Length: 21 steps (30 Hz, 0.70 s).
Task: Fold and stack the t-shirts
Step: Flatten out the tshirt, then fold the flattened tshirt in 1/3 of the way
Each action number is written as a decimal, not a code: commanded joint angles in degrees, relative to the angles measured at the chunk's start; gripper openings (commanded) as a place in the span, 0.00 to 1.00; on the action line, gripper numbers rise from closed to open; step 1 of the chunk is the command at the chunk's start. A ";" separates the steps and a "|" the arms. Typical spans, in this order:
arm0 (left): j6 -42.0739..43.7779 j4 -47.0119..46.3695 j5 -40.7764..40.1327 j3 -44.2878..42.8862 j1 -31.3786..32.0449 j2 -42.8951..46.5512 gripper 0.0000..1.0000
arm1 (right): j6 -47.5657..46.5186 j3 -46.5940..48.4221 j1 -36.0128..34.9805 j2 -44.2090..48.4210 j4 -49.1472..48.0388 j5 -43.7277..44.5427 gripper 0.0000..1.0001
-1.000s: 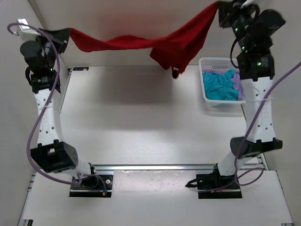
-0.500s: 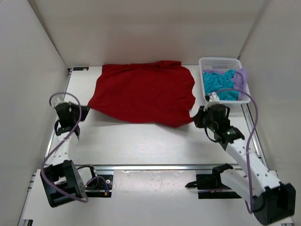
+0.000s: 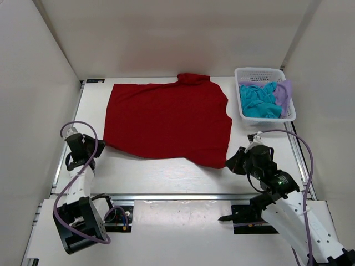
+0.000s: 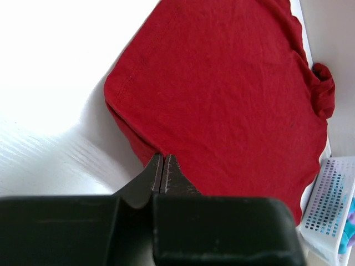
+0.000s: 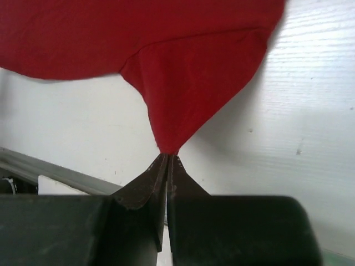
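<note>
Both our left gripper (image 4: pixel 162 158) and right gripper (image 5: pixel 168 154) pinch the red shirt's (image 3: pixel 166 119) near corners, jaws closed. It lies spread flat.

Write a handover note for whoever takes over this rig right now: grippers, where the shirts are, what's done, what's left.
Left gripper: shut, pinching the near-left hem of the red shirt.
Right gripper: shut on the red shirt's near-right corner, which is pulled to a point.
Red shirt: spread nearly flat on the table, unfolded.
Teal shirt and lavender shirt: bunched in the white basket at the far right.
Done: the red shirt is laid out.
Left: fold the red shirt, then take out, fold and stack the other two.
</note>
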State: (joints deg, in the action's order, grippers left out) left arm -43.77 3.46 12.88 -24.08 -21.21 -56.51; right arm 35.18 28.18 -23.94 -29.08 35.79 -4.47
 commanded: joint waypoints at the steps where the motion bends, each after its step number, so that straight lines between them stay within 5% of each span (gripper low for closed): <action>1: -1.22 -1.34 -0.40 -0.62 0.90 -0.44 0.00 | 2.28 1.34 -0.41 -2.55 -1.76 4.29 0.00; 6: -5.97 -6.36 0.13 -4.04 2.23 -8.06 0.00 | -5.47 6.42 12.77 -22.20 -17.57 -7.92 0.00; 21: -11.07 -10.49 0.12 -18.36 1.09 -29.52 0.00 | -8.81 39.64 17.97 -63.26 -28.50 -4.84 0.00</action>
State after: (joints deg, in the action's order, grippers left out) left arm -53.47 -4.82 12.84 -39.22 -19.70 -83.48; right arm 27.29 62.22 -6.57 -87.96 11.07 -8.97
